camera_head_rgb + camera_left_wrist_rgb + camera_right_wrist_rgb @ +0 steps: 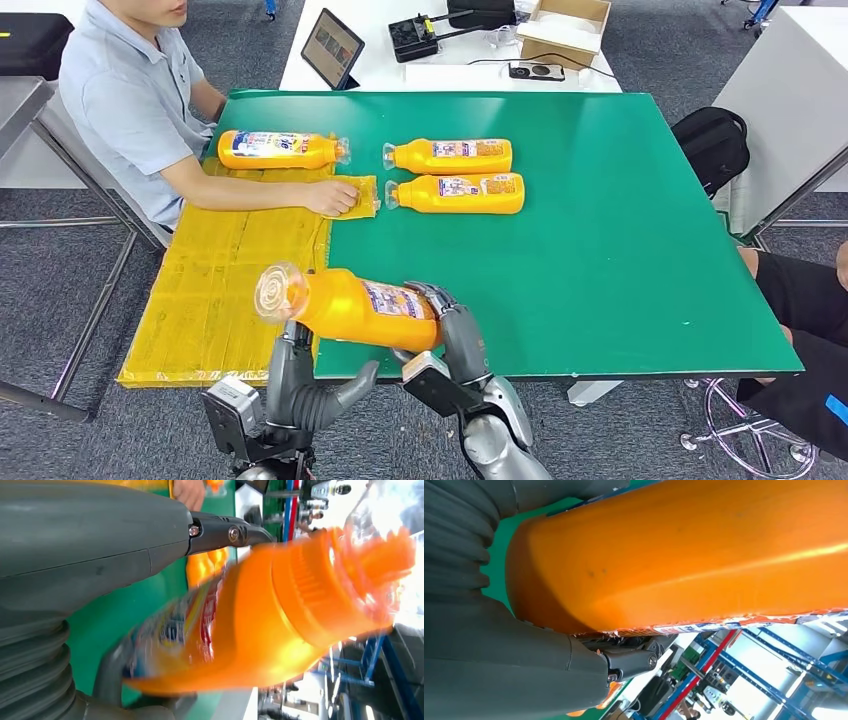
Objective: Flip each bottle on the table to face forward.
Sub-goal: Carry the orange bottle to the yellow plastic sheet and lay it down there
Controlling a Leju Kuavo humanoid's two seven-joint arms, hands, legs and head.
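The right hand carries one orange plastic bottle with a printed label and clear cap [345,307] above the near edge of the green table top [620,250]. Its cap end points toward the robot's left and its base toward the right. The right hand [450,335] wraps its dark fingers around the base end, and in the right wrist view the bottle's plain orange side [684,550] lies against that hand [499,665]. The left hand [300,385] is open beside the bottle near the neck; in the left wrist view the ribbed orange cap [320,585] sits just past that hand [90,545].

Three more orange bottles lie on their sides farther back: one [278,149] on the yellow sheet [210,290] at the table's left, and two side by side, [450,155] and [458,193], on the green surface. A person in a light blue shirt [130,100] sits at the left with a hand [335,196] resting on the yellow sheet.
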